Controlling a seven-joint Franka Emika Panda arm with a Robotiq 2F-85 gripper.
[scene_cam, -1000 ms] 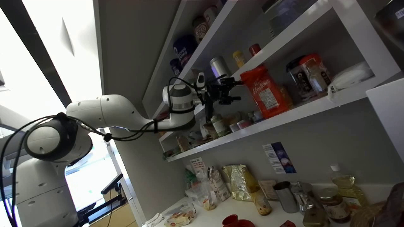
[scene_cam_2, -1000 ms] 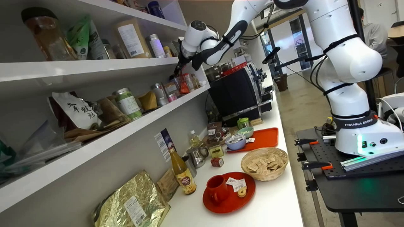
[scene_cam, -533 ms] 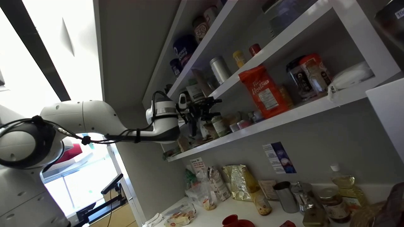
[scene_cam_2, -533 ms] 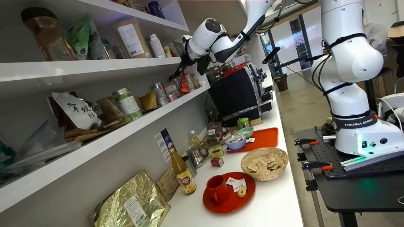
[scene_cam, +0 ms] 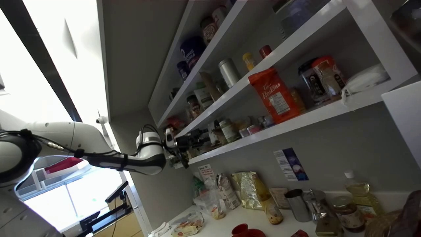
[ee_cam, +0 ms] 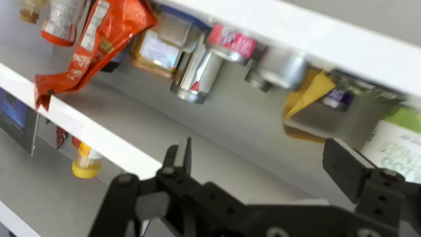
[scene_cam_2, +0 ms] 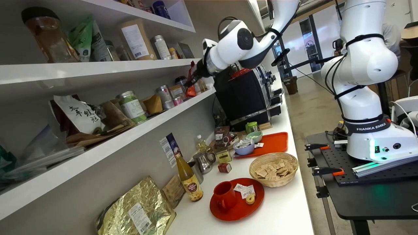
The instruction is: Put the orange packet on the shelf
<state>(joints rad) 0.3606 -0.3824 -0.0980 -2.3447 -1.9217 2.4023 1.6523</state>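
Tool [ee_cam: 260,149] spread wide in the wrist view, nothing held. Green-and-white jar [ee_cam: 401,141] at three o'clock. Orange packet [ee_cam: 100,44] at ten o'clock, well apart, standing on the shelf [ee_cam: 315,28]. Placement judged done; best practice: retreat straight back, no sideways sweep into the jar.

Orange packet [ee_cam: 111,33] gleams, all glossy creases! Shelf [scene_cam_2: 98,153] shines, smooth; gold bag [scene_cam_2: 150,197] glitters, crumpled foil; basket [scene_cam_2: 277,183], rough weave; pitcher [scene_cam_2: 202,163], polished metal; gripper [ee_cam: 257,145], matt.

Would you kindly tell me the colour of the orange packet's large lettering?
White: the large lettering on the orange packet shows best in an exterior view.
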